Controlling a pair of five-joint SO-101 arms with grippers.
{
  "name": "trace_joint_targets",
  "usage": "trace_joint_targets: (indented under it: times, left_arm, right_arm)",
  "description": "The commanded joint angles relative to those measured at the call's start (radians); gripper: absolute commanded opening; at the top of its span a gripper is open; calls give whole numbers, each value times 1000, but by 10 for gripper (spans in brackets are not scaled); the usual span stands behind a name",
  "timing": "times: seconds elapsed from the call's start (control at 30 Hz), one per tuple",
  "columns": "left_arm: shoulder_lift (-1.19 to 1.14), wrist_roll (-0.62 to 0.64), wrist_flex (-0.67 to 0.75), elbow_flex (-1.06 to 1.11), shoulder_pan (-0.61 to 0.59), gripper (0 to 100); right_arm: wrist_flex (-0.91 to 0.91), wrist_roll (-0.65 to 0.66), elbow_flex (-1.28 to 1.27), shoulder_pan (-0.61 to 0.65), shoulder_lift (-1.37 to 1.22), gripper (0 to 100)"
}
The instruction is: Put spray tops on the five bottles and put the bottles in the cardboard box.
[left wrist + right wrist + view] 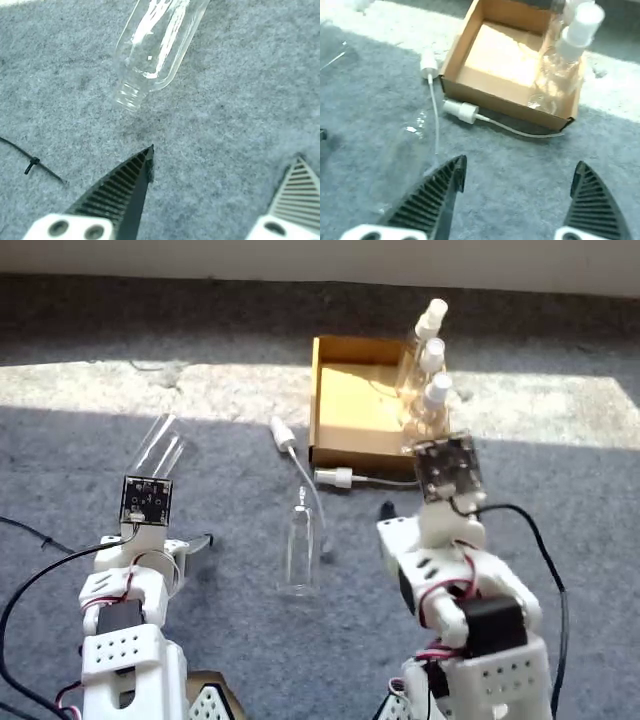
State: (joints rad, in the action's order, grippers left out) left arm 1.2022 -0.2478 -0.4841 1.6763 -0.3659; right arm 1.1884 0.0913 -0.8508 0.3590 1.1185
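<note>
Over at one o'clock, three capped bottles (432, 358) stand in the cardboard box (317, 400), leaving a lying bottle (299, 550) at centre, a lying bottle (160, 443) at ten o'clock and two loose spray tops (335, 477) on the carpet (250, 640), with the left gripper (225, 154) and right gripper (521, 160) both spread wide and empty.

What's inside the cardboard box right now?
Three bottles with spray tops stand along one side of the cardboard box; the rest of its floor looks bare. The near wall hides the strip just behind it.

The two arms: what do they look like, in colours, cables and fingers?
The left arm and right arm are white perforated plastic with black motors, red wires and black cables. Each wrist carries a square black circuit board. The right gripper has black, ribbed, pointed fingers.
</note>
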Motion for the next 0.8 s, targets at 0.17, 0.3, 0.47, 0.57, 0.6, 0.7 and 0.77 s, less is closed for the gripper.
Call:
trace_joint_targets:
  times: [0.17, 0.3, 0.47, 0.57, 0.6, 0.7, 0.77]
  left_arm:
    - [12, 8, -5, 19, 12, 367]
    - [12, 8, -5, 19, 12, 367]
    - [12, 8, -5, 19, 12, 367]
    - [12, 8, -5, 19, 12, 367]
    - [12, 8, -5, 19, 12, 367]
    - [12, 8, -5, 19, 12, 367]
    - [12, 8, -5, 19, 12, 367]
  right_arm:
    - [-90, -46, 363, 148, -642, 298]
    - [-125, 129, 464, 122, -855, 298]
    - [-124, 296, 526, 120, -1040, 298]
    - [-124, 313, 578, 124, -1124, 298]
    - [-124, 311, 596, 122, -1148, 298]
    - [-124, 310, 636, 122, -1208, 298]
    - [-130, 308, 650, 125, -1239, 298]
